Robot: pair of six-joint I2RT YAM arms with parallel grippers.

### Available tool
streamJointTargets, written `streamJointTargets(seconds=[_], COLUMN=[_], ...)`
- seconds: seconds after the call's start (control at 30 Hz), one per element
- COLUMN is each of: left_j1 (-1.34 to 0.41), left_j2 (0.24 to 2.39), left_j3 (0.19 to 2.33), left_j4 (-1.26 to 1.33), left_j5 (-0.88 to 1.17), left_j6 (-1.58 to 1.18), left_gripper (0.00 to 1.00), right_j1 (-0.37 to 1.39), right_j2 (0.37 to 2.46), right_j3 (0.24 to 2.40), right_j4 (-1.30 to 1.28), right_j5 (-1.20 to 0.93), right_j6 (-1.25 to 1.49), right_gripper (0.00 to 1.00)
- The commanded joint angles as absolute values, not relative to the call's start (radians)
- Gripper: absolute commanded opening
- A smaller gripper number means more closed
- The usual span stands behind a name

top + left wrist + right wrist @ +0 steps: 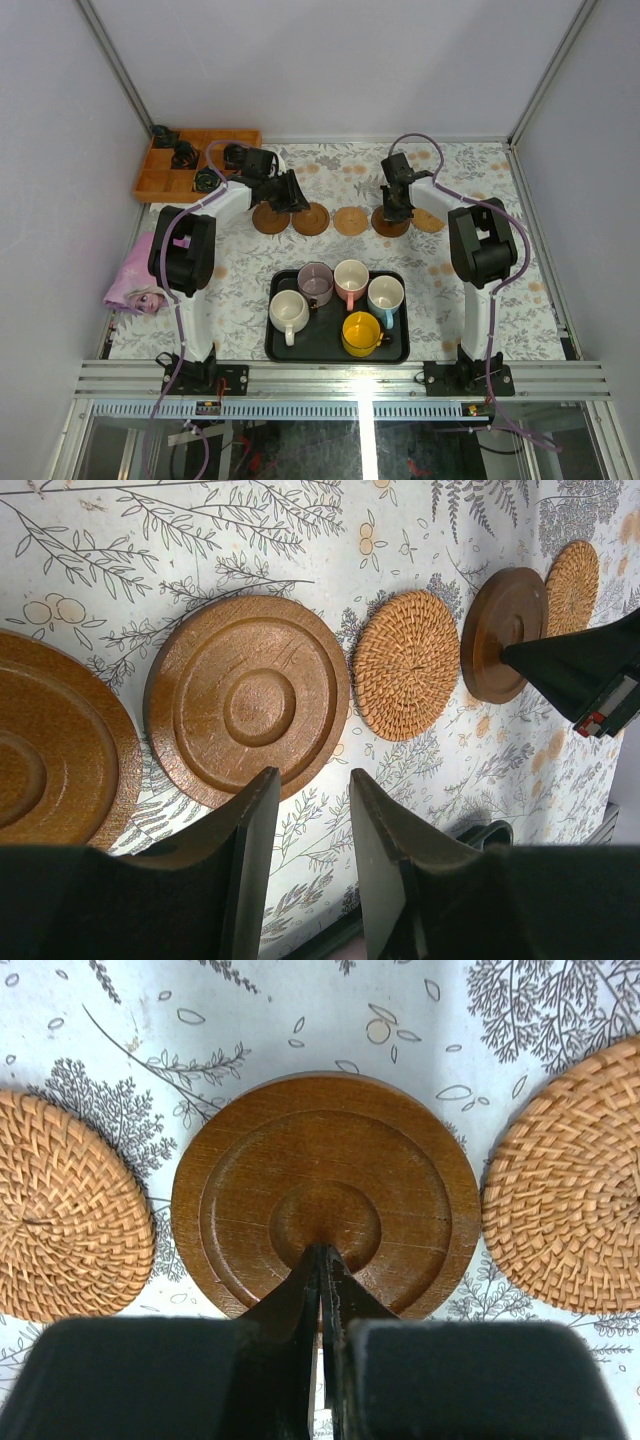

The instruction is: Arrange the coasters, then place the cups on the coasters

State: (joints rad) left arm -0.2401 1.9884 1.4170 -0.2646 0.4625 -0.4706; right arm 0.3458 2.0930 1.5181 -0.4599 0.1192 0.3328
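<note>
Several round coasters lie in a row across the table: two brown wooden ones [270, 219] [311, 219], a woven tan one [350, 220], a dark wooden one [390, 224] and another woven one [428, 220]. My left gripper [312, 775] hovers open over the back edge of a wooden coaster [247, 700], with nothing between its fingers. My right gripper [322, 1250] is shut, its tips at the centre dimple of the dark wooden coaster [325, 1160]. The cups stand on the black tray [335, 347]: cream-white [289, 310], mauve [315, 283], pink [350, 279], light blue [385, 296], yellow [361, 332].
A wooden compartment box [196, 165] holding black parts sits at the back left. A pink cloth bundle [134, 284] lies at the left table edge. Enclosure walls and posts ring the table.
</note>
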Motion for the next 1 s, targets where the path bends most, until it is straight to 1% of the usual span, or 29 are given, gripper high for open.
streamJointTargets(seconds=[0.0, 0.23, 0.43, 0.57, 0.77, 0.97], left_j1=[-0.230, -0.230, -0.228, -0.229, -0.227, -0.221], left_j2=[1.992, 1.996, 1.993, 1.995, 1.993, 1.986], left_j3=[1.411, 1.411, 1.417, 1.430, 1.441, 1.423], left_j4=[-0.244, -0.244, -0.244, -0.245, -0.235, -0.199], left_j5=[0.451, 0.451, 0.450, 0.453, 0.456, 0.453], left_j6=[-0.463, -0.462, -0.460, -0.458, -0.447, -0.441], left_gripper=[0.35, 0.35, 0.35, 0.35, 0.35, 0.36], right_j1=[0.352, 0.352, 0.351, 0.351, 0.330, 0.246], right_j2=[2.036, 2.039, 2.038, 2.003, 1.959, 1.959], right_j3=[1.496, 1.513, 1.606, 1.647, 1.636, 1.570], right_j4=[-0.507, -0.507, -0.516, -0.496, -0.467, -0.474], right_j5=[0.109, 0.132, 0.157, 0.194, 0.271, 0.269], right_j6=[0.353, 0.348, 0.328, 0.315, 0.297, 0.326], right_gripper=[0.00, 0.00, 0.00, 0.00, 0.00, 0.00])
